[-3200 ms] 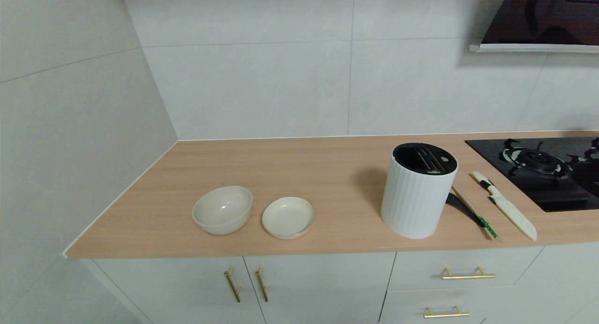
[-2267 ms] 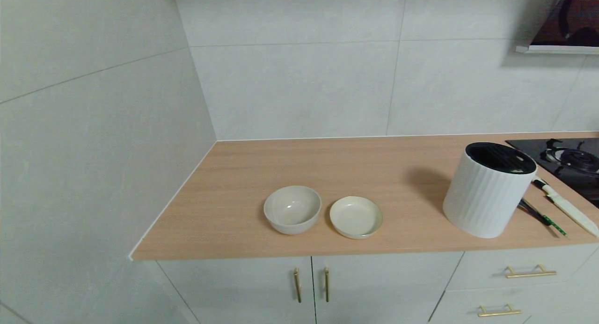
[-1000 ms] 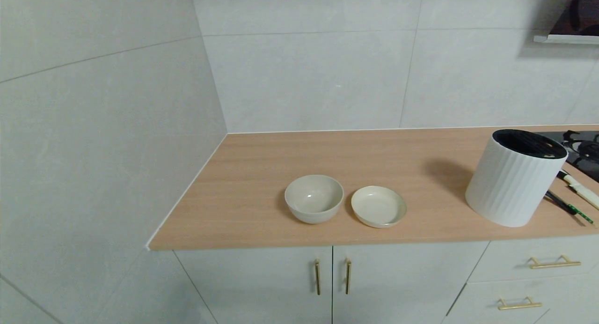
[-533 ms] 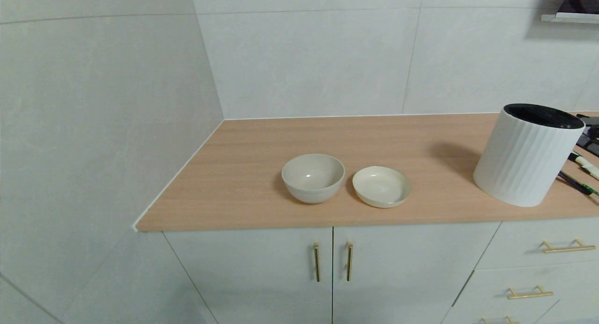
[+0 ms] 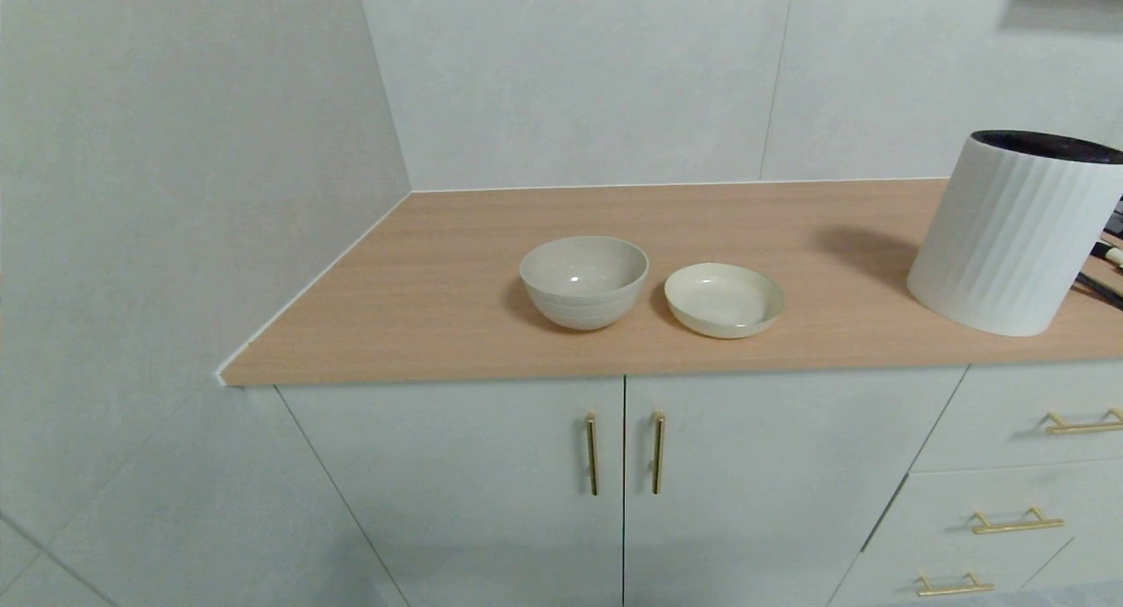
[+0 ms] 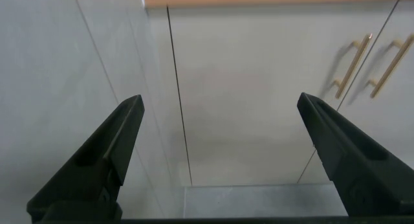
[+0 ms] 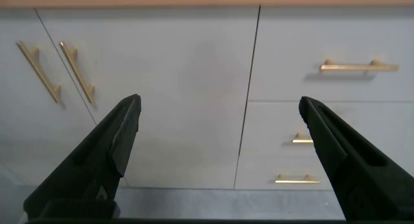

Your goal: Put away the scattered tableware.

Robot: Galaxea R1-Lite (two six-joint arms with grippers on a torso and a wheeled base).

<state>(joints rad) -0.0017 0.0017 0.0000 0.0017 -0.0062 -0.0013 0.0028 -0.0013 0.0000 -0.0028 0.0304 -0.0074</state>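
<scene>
Approach step: L hand (image 6: pixel 220 104) & R hand (image 7: pixel 218 102) both wide, empty, low by cupboard doors (image 5: pixel 491 475). Next, prob.: bring both to door handles to open cupboard.

On the counter (image 5: pixel 456 265) above the right gripper (image 7: pixel 218 102), the white ribbed holder (image 5: pixel 1009 239) is clipped by the frame edge; utensils (image 5: pixel 1111 256) beyond it are mostly hidden.
</scene>
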